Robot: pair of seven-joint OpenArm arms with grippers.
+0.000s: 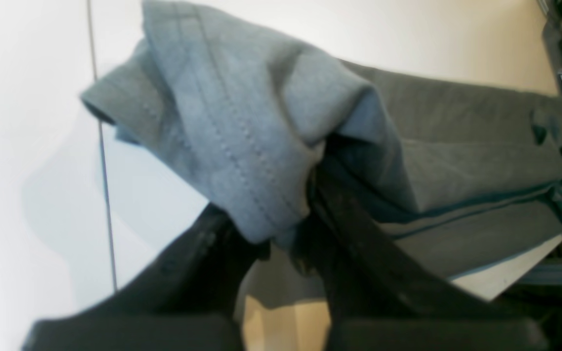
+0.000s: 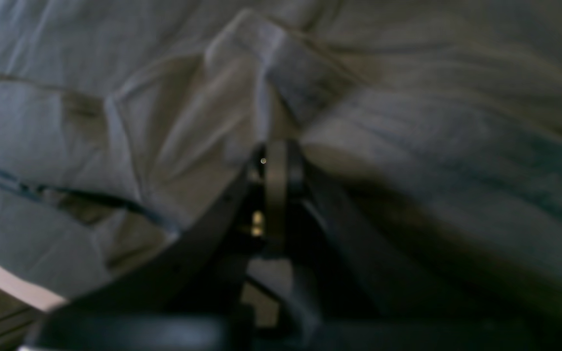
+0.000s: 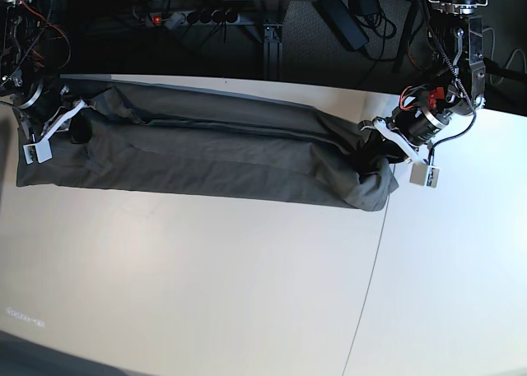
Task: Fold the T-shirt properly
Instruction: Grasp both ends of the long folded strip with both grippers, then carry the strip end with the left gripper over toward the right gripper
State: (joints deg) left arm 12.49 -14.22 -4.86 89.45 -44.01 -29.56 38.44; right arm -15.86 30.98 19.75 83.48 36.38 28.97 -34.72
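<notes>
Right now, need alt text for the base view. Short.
A dark T-shirt, folded into a long band, lies across a white table, seen from above. The right hand grips its end at the picture's left and the left hand its bunched end at the picture's right. Cables and a power strip lie behind the table.

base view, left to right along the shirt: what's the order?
Right claw → T-shirt → table seam → left claw.
</notes>
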